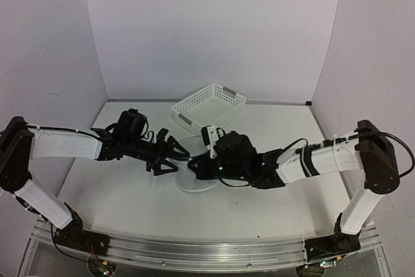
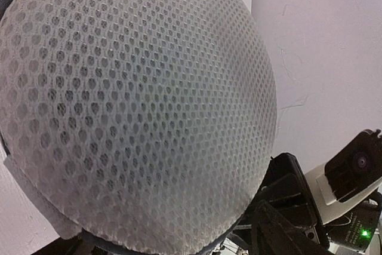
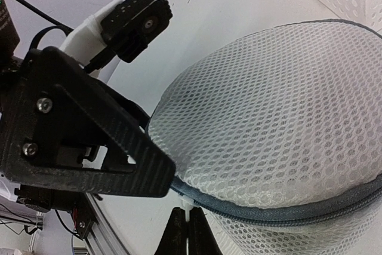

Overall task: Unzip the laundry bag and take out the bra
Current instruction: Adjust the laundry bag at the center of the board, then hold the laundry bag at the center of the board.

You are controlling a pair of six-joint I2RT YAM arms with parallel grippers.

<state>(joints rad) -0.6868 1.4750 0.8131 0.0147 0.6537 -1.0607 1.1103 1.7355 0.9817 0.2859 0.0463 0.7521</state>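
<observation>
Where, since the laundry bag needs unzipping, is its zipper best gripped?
At the white pull on the grey zipper, coming from the laundry bag's side: it juts from the curved wall under the domed top. The right gripper seems shut on it.

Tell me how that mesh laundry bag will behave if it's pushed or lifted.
Probably light and squashy: the laundry bag is thin open mesh, domed on top. Its grey zip band likely stiffens the rim. Standing on a round end, it shouldn't roll, but may slide when pushed.
</observation>
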